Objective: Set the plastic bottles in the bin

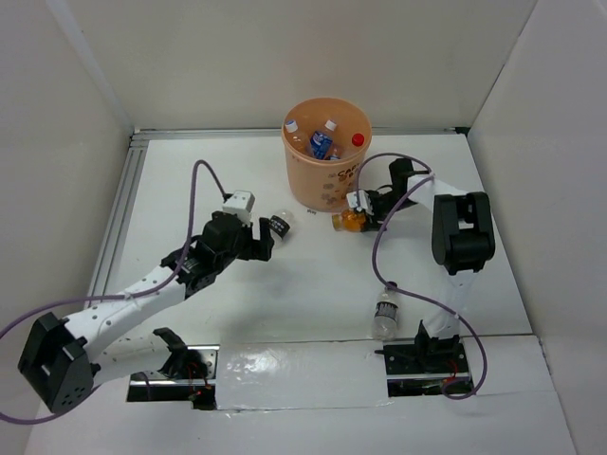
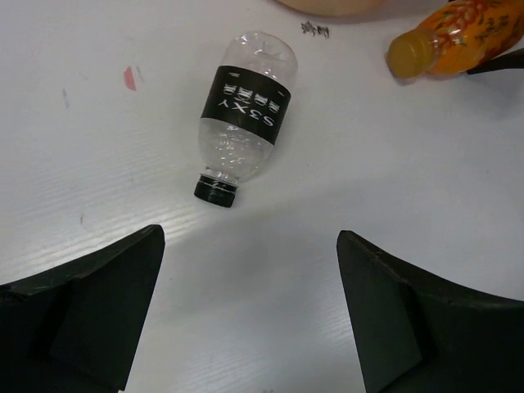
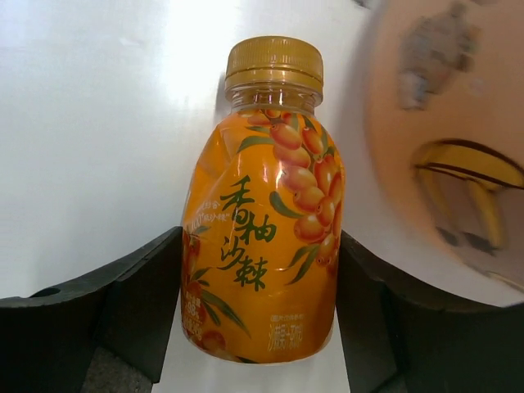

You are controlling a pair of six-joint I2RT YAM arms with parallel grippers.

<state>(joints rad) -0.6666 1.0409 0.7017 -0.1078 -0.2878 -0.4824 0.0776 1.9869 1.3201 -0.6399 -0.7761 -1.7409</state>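
Lying on the desk (image 1: pixel 313 275) just beside the bin (image 1: pixel 318 185), the orange bottle (image 3: pixel 262 237) is held by the right pincer (image 3: pixel 259 246) toward its base. Held off-centre, its smooth sides could slip or swing. The left pincer (image 2: pixel 250 237) hangs wide above the black-labelled bottle (image 2: pixel 246 115), touching nothing.

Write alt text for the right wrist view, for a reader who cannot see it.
An orange plastic bottle with a gold screw cap and a berry-printed label lies on the white table, clamped between the black fingers of the right gripper. The round pale-orange plastic bin, blurred, fills the right edge beside it.
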